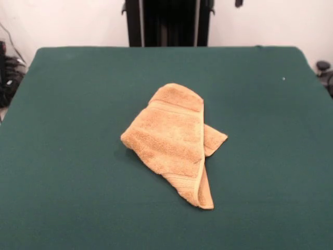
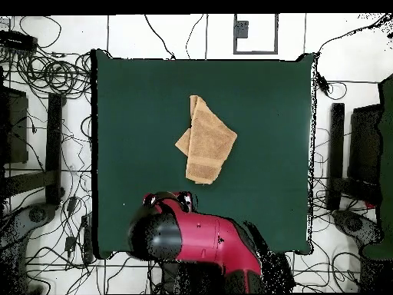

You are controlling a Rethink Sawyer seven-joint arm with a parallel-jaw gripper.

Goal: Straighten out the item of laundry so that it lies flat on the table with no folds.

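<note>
Currently, the table [image 1: 67, 172] is the largest item: a dark green felt surface; nothing lies on it but the laundry. My arm [image 2: 201, 240] sits drawn back over the edge nearest my base, toward one corner of that edge in the overhead view; only a fingertip shows at the top edge of the front view. My gripper can barely be made out under the arm's bulk; the jaws stand wide open.

The towel [image 1: 174, 138] lies near the middle of the table, well apart from all four edges, and well apart from my arm. It is folded over on itself into a rough wedge; one layer covers most of another; a small corner flap [image 1: 214, 139] protrudes from beneath the top layer; a woven band [image 1: 179, 182] runs near the end nearest my base.

Step in hand, as I judge it: none begun; the towel is not flat.

The next move probably calls for reaching out from the base edge, pinching only the top layer at a free corner, and drawing it back off the lower layer; gripping both layers would merely drag the bundle.
</note>
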